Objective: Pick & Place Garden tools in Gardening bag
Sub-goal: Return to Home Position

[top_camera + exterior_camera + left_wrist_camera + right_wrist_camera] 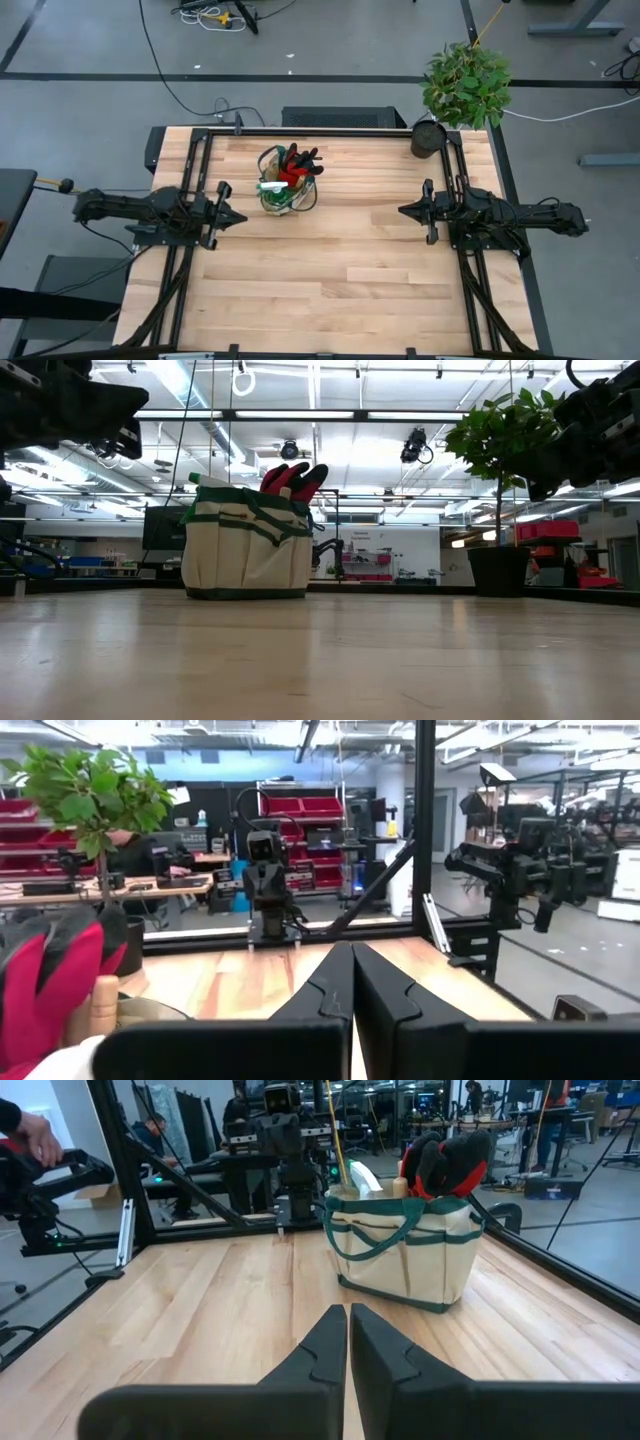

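Both closed: left tool [240,216] near seemingly full gardening bag [245,555], right tool [403,210] apart.

On table [350,270]: gardening bag [245,560] rear centre-left, glove [298,165] inside; potted plant [467,82] at rear right corner.

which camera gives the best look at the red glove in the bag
The right wrist view: the red-and-black glove stands out of the gardening bag, large and unblocked. The low view shows only its tips above the rim, the high view a small red patch from above, the left wrist view a cropped part.
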Tool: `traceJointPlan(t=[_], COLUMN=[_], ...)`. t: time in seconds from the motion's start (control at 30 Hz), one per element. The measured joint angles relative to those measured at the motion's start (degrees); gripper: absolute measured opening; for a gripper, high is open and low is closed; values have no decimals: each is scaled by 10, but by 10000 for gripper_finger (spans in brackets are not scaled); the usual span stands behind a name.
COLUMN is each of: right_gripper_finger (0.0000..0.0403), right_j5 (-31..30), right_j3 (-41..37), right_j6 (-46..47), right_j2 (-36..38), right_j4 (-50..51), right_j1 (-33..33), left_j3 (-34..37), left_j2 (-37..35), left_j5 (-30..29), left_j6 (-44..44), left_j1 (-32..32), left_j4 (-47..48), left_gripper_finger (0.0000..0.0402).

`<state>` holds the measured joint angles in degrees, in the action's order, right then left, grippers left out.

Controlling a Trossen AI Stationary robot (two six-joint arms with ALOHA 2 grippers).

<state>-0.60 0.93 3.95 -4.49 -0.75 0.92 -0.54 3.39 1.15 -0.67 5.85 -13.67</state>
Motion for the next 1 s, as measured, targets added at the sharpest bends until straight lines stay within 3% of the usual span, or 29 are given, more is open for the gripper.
traceJointPlan(t=[0.17, 0.37, 1.0], right_gripper_finger=[20, 20, 20], right_j5=[0, 0, 0], right_j3=[0, 0, 0], right_j6=[0, 0, 0], right_j2=[0, 0, 0], right_j4=[0, 0, 0], right_j1=[0, 0, 0], left_j3=[0, 0, 0], left_j2=[-22, -34, -32], left_j5=[-3, -46, -38], left_j6=[-9, -20, -23], left_j1=[0, 0, -2], left_j4=[18, 68, 124], left_gripper_finger=[6, 3, 13])
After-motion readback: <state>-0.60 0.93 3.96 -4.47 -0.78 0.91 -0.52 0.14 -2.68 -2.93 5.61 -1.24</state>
